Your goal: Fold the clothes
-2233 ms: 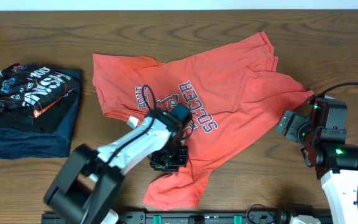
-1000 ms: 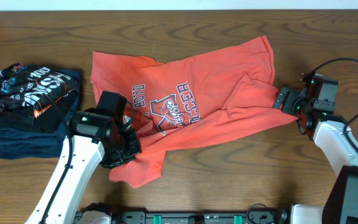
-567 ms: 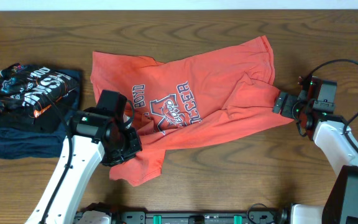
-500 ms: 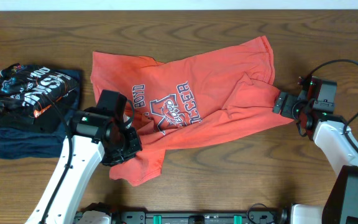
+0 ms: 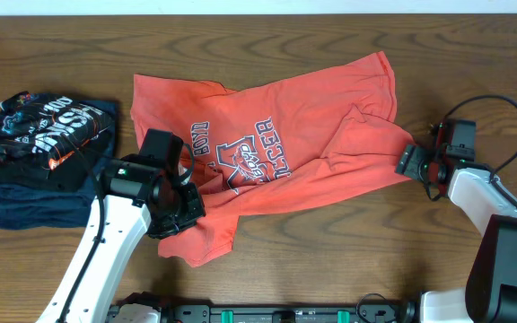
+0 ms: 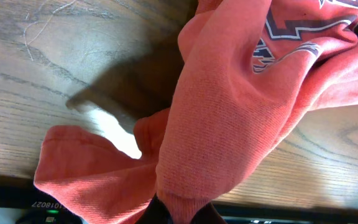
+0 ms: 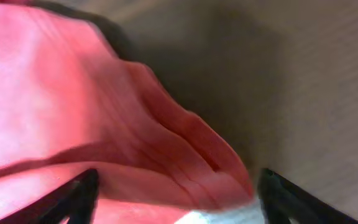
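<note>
Two dark folded garments (image 5: 48, 170) sit stacked just left of the T-shirt (image 5: 312, 152).

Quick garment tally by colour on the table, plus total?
orange-red T-shirt, spread out: 1
black garment, folded, white print: 1
navy garment, folded under the black one: 1 (further layers cannot be told apart)
Total: 3
</note>
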Robot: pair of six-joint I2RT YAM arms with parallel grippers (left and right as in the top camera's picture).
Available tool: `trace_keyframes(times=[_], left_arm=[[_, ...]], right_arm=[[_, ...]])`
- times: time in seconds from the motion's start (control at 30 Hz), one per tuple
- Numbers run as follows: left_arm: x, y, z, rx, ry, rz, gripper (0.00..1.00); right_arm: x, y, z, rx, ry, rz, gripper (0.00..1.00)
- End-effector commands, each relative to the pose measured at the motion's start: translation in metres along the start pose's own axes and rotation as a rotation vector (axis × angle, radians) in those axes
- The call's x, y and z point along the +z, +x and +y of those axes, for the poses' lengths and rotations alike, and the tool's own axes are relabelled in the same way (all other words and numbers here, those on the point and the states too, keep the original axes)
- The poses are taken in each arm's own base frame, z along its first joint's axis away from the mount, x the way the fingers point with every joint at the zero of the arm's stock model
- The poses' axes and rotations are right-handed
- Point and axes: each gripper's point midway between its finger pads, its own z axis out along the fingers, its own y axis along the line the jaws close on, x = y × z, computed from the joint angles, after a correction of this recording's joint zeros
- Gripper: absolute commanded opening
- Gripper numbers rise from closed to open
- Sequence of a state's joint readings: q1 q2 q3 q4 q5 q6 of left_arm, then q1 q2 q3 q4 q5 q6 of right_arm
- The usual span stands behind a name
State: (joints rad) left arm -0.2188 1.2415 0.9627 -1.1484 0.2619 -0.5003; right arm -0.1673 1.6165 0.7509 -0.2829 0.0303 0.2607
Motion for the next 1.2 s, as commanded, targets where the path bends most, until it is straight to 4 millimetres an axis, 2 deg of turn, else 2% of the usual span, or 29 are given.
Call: trace_keyframes(times=[0.0, 0.1, 0.17, 0.3, 0.4, 0.43, 0.47, 0.53, 0.57, 0.83, 0.97, 1.03, 1.07, 1.1, 1.13, 1.17], left_arm=[[-0.003, -0.003, 0.001, -0.007, -0.004, -0.018, 0.06], [-0.003, -0.003, 0.001, -0.008, -0.004, -0.018, 0.06], [-0.003, -0.002, 0.002, -0.008, -0.006, -0.015, 0.06], [-0.003, -0.001, 0.002, -0.01, -0.008, -0.012, 0.06], [-0.003, -0.001, 0.002, -0.011, -0.008, -0.012, 0.06], [-0.003, -0.001, 0.002, -0.011, -0.008, -0.012, 0.06], [-0.003, -0.001, 0.002, -0.01, -0.008, -0.012, 0.06], [-0.003, -0.001, 0.002, -0.014, -0.008, -0.012, 0.06], [-0.003, -0.001, 0.002, -0.018, -0.008, -0.011, 0.06], [-0.003, 0.0, 0.002, -0.033, -0.009, -0.009, 0.06], [-0.003, 0.0, 0.003, -0.034, -0.012, -0.005, 0.06], [-0.003, 0.0, 0.003, -0.034, -0.012, -0.005, 0.06], [-0.003, 0.0, 0.003, -0.034, -0.012, -0.005, 0.06], [-0.003, 0.0, 0.003, -0.034, -0.012, -0.005, 0.06], [-0.003, 0.0, 0.003, -0.034, -0.012, -0.005, 0.06], [-0.003, 0.0, 0.003, -0.034, -0.012, -0.005, 0.06]], right_arm=[[-0.002, 0.002, -0.018, 0.119, 0.099, 0.001, 0.69], [-0.007, 0.015, -0.032, 0.189, 0.179, 0.036, 0.59], [-0.012, 0.015, -0.039, 0.209, 0.217, 0.027, 0.51], [-0.028, -0.001, -0.052, 0.214, 0.283, -0.057, 0.23], [-0.041, -0.02, -0.055, 0.241, 0.266, -0.141, 0.13], [-0.045, -0.026, -0.056, 0.255, 0.256, -0.166, 0.13], [-0.047, -0.031, -0.055, 0.266, 0.234, -0.185, 0.19], [-0.047, -0.037, -0.045, 0.28, 0.153, -0.193, 0.43], [-0.046, -0.037, -0.041, 0.283, 0.123, -0.183, 0.46], [-0.021, -0.011, -0.033, 0.384, 0.08, -0.051, 0.55], [-0.004, 0.001, -0.031, 0.409, 0.08, 0.004, 0.55], [0.002, 0.0, -0.031, 0.409, 0.079, 0.003, 0.46], [0.004, 0.001, -0.03, 0.409, 0.077, 0.007, 0.37], [0.004, 0.001, -0.031, 0.409, 0.077, 0.009, 0.21], [0.003, 0.002, -0.031, 0.408, 0.078, 0.011, 0.09], [0.0, 0.001, -0.029, 0.409, 0.069, 0.011, 0.01]])
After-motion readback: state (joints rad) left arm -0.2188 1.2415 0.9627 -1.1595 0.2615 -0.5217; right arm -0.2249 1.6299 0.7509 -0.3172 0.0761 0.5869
